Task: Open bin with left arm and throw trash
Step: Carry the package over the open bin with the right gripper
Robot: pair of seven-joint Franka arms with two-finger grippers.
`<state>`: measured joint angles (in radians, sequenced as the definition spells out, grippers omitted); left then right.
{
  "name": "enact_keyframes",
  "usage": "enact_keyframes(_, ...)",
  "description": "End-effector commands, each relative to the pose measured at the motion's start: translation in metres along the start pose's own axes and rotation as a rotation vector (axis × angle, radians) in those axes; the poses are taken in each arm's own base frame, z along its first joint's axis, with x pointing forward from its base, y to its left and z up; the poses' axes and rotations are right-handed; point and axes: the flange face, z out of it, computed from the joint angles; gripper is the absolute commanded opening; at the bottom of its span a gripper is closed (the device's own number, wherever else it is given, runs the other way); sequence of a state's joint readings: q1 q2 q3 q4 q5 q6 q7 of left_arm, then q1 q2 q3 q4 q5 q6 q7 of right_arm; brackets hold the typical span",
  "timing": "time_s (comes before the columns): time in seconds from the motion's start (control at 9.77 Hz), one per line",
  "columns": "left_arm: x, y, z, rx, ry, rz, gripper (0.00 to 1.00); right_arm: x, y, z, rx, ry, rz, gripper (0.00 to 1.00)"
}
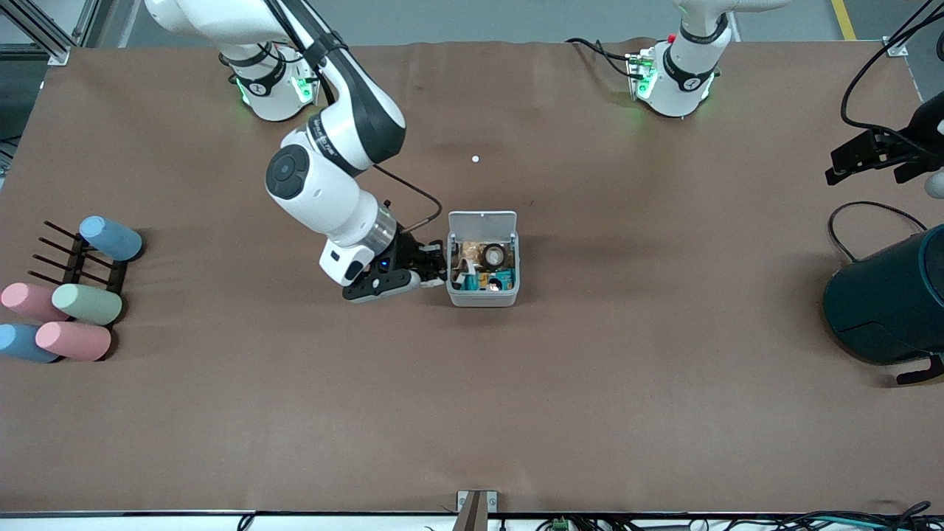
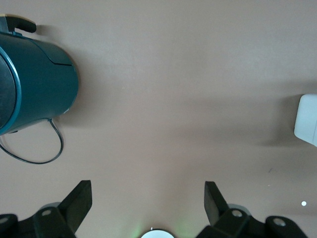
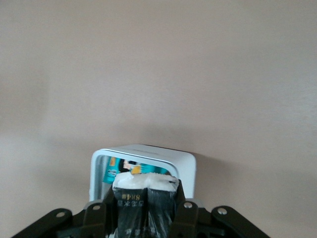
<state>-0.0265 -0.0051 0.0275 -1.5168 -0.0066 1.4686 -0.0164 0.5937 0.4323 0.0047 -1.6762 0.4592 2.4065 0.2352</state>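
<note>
Bin (image 1: 483, 295) mid-table, lid (image 1: 482, 220) up, bare cloth around. Right gripper (image 1: 435, 267) at its rim, clamped on upright packet (image 3: 143, 206). Left gripper (image 2: 147, 204) spread wide.

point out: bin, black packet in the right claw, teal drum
bin (image 1: 483, 298): front view, on its wall nearest the front camera.
black packet (image 3: 144, 206): right wrist view, on its printed face between the fingers of the right claw (image 3: 147, 210).
teal drum (image 2: 42, 79): left wrist view, on its side.
</note>
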Motion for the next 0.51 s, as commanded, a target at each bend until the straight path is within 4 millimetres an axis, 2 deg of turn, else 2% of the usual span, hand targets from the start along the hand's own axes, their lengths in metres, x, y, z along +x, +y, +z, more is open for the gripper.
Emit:
enact_keyframes(0.0,0.001,-0.002,-0.002,0.014,0.013,0.002,1.0,-0.008,-0.041,0.024,0.051,0.036,0.025,0.45)
enact_keyframes(0.1,0.001,-0.002,-0.002,0.014,0.013,0.002,1.0,-0.018,-0.057,0.04,0.057,0.05,0.015,0.45)
enact_keyframes(0.2,0.001,-0.002,0.0,0.013,0.01,0.002,1.0,-0.026,-0.065,0.048,0.049,0.044,-0.01,0.45)
enact_keyframes(0.41,0.002,-0.002,0.0,0.013,0.011,0.002,1.0,-0.032,-0.069,0.055,0.044,0.034,-0.023,0.46)
